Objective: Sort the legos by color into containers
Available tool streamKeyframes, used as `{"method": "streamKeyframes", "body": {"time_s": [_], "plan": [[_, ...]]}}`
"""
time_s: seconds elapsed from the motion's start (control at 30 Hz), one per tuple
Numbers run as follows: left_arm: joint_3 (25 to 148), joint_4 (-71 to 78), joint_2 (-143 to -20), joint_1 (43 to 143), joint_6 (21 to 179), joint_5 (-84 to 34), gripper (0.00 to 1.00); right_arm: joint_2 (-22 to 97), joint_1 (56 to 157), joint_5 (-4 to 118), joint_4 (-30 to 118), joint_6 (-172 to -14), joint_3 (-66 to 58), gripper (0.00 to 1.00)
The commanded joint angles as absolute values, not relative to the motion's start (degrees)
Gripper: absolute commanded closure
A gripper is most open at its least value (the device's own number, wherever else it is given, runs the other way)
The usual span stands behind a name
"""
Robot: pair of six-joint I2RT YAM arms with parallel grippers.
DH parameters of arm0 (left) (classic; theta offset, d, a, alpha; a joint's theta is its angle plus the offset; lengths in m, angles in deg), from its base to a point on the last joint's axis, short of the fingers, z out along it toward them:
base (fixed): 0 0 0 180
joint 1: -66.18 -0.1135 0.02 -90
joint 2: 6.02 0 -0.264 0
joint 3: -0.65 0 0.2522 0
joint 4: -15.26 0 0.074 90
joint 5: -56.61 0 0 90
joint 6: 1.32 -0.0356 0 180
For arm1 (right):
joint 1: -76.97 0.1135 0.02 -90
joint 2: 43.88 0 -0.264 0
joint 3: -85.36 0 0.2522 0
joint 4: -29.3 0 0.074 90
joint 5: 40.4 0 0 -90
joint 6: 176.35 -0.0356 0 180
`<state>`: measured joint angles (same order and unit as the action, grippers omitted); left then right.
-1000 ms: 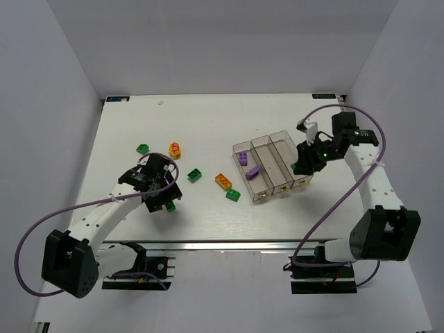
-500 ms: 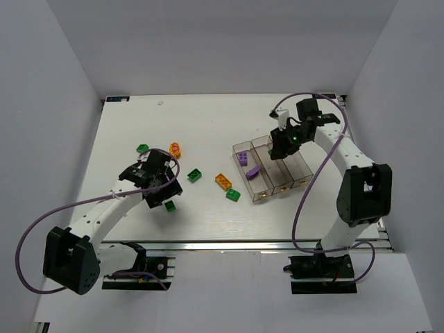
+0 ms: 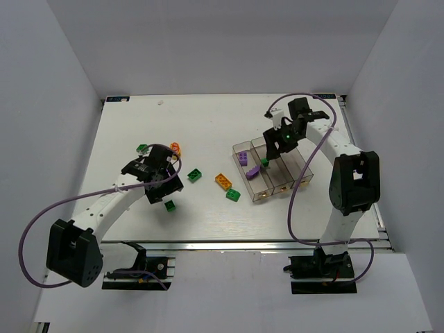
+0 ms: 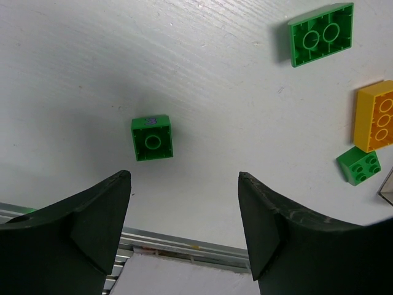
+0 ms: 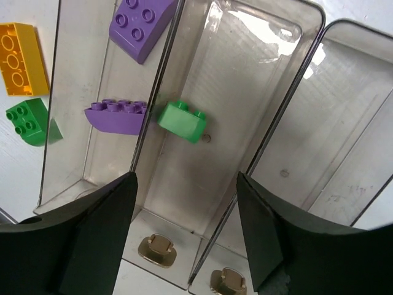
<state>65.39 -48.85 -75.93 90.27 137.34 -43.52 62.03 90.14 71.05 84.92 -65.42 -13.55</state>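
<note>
White table (image 3: pixel 208 118), white walls on three sides. Both arm bases sit at the bottom edge of the top view.

Containers (image 3: pixel 303 182): three clear bins joined side by side, right of centre in the top view.
- Left bin: sloped purple brick (image 5: pixel 142 24) at the far end. Long purple brick (image 5: pixel 116 117) sits nearer the middle, against the wall shared with the middle bin.
- Middle bin: dropped green brick (image 5: pixel 182 121), on its side, tilted, close to that shared wall. Cannot tell whether it rests on the bin floor.

Right gripper (image 3: pixel 274 149): over the middle bin, fingers spread wide with nothing between them. The dropped green brick is clear of both fingers.

Left gripper (image 4: pixel 184 184): left of centre in the top view, low over the table, fingers wide apart and holding nothing. Small green brick (image 4: pixel 151 138) lies on the table just ahead of the gap and touches neither finger.

Loose legos on the table:
- Wide green brick (image 4: pixel 321 34), between the left gripper and the bins.
- Orange-yellow brick (image 3: pixel 223 181) and corner green brick (image 3: pixel 233 195), side by side just left of the left bin.
- Far green brick (image 3: pixel 142 148) and orange piece (image 3: pixel 175 148), toward the upper left of the left arm. The orange piece is partly hidden by the cable.
</note>
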Motion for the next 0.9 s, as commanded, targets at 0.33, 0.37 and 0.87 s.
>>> {"method": "streamKeyframes", "body": {"time_s": [0.33, 0.37, 0.87], "plan": [[67.15, -50.53, -83.62, 90.17, 136.93, -43.41, 0.34, 54.22, 89.89, 91.06, 88.07, -52.07, -18.76, 0.27], [66.80, -50.53, -83.89, 90.17, 136.76, -43.15, 0.33, 52.64, 89.89, 91.87, 87.45, -52.15, -16.93, 0.27], [60.29, -41.66, -89.69, 89.64, 131.92, -40.85, 0.31, 49.11, 90.33, 94.60, 84.63, -54.09, -13.66, 0.21]]}}
